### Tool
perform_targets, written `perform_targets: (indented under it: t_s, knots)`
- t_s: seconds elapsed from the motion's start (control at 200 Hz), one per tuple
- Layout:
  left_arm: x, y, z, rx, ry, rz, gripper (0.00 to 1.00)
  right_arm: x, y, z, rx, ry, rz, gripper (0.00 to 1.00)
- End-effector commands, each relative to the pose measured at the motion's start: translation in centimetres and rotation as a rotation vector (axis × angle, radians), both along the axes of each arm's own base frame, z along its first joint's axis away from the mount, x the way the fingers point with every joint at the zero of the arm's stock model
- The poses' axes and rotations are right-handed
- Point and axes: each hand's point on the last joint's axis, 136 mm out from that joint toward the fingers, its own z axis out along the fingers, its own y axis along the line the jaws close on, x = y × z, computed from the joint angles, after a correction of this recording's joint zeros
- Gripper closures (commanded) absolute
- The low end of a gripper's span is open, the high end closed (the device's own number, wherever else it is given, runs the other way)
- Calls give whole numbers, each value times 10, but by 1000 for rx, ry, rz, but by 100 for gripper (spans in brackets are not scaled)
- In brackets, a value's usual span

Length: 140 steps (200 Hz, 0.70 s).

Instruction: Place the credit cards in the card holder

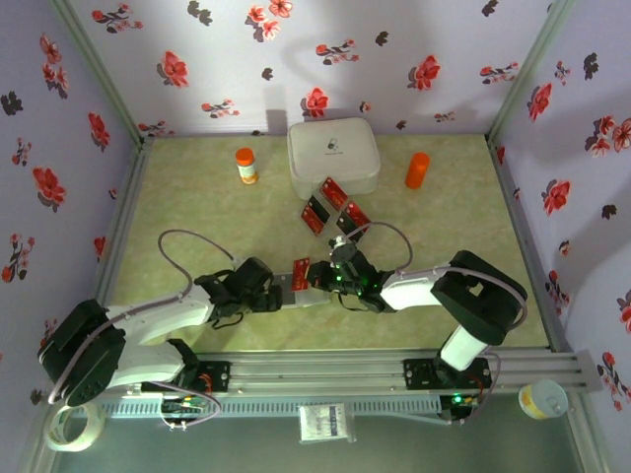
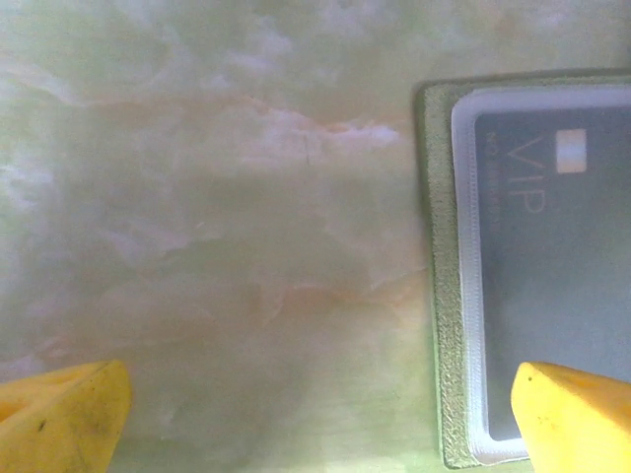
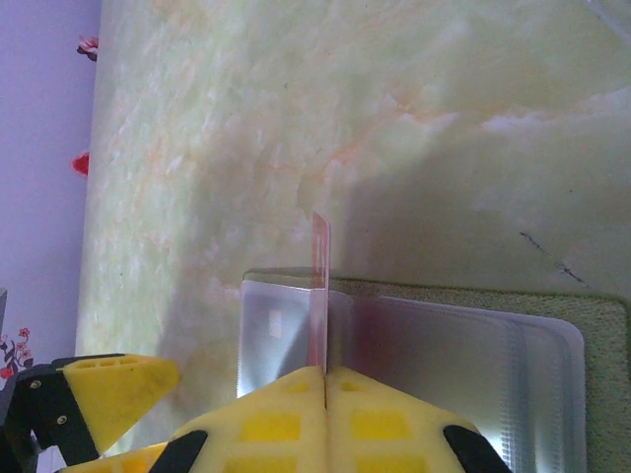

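The right jaws are pinching a red card (image 3: pixel 320 266) edge-on above the clear sleeves of the open holder (image 3: pixel 592 325), which is lying near-centre on the worktop (image 2: pixel 217 217). The left jaws are gaping wide, one fingertip (image 2: pixel 577 414) hanging over the holder's corner. With nothing visibly pinning the holder, the card risks shoving it or skating over the plastic. Three cards (image 1: pixel 314 213) are waiting farther back.
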Motion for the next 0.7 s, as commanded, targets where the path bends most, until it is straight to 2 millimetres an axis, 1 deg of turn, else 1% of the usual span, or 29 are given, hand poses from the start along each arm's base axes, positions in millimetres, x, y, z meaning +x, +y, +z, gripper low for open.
perform_targets:
  t_s: [0.0, 0.165, 0.28, 0.485, 0.695]
  knots:
    - [13, 3, 10, 29, -23, 14, 1, -5, -4, -9, -11, 19, -7, 100]
    - [30, -3, 19, 23, -47, 8, 0, -6, -4, -11, -13, 26, -6, 100]
    - [37, -7, 19, 31, -48, -2, 0, -5, -4, -11, -11, 27, -8, 100]
    - [40, -8, 9, 65, -29, -30, 0, -6, -3, -12, -3, 32, -8, 100]
    - [38, -5, -1, 94, -9, -43, 0, -7, -1, -12, 11, 36, -7, 100]
